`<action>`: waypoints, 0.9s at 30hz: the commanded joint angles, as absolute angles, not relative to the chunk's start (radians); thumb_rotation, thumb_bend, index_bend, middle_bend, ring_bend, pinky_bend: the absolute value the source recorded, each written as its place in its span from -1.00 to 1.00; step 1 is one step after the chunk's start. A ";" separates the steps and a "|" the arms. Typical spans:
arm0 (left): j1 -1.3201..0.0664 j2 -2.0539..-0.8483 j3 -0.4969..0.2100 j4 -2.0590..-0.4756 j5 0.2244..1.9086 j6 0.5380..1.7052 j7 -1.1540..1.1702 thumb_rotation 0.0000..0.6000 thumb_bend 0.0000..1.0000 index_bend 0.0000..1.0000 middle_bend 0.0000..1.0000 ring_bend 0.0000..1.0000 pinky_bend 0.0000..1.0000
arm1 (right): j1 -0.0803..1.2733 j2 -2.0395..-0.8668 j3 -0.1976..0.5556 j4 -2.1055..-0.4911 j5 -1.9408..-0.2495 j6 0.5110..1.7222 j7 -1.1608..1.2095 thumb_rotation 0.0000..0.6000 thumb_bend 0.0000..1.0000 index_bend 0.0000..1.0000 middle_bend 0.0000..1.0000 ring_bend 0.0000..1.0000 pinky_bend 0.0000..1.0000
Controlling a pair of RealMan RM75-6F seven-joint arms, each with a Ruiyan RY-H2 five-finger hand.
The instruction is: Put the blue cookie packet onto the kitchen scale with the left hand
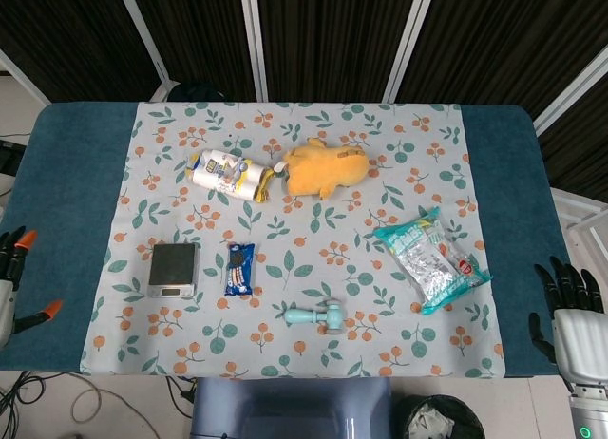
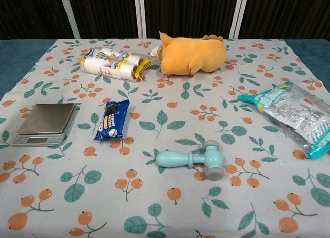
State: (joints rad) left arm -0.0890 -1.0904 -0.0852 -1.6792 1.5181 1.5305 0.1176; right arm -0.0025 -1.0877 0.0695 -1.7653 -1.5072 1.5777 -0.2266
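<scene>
The blue cookie packet (image 1: 239, 270) (image 2: 111, 119) lies flat on the floral cloth, just right of the silver kitchen scale (image 1: 174, 269) (image 2: 45, 124), whose platform is bare. My left hand (image 1: 13, 279) shows only at the far left edge of the head view, orange-tipped fingers apart, holding nothing, well left of the scale. My right hand (image 1: 568, 311) hangs off the table's right front corner, fingers spread and empty. Neither hand appears in the chest view.
A yellow plush toy (image 1: 325, 166) and a wrapped pack of white rolls (image 1: 229, 175) lie at the back. A teal toy hammer (image 1: 318, 315) sits near the front middle. A silver-and-teal snack bag (image 1: 432, 259) lies to the right.
</scene>
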 commanded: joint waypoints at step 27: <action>-0.653 -1.184 -0.060 -1.455 1.900 1.022 0.235 1.00 -0.91 -0.77 -0.74 -0.91 -0.62 | 0.005 -1.139 0.070 -1.749 -1.480 1.559 -0.331 1.00 0.15 -0.81 -0.94 -0.97 -1.00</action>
State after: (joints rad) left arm -0.6288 -1.1500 -0.0751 -1.4896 1.8819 1.0258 0.2631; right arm 0.0045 -1.1377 0.0700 -1.7496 -1.4812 1.5598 -0.3295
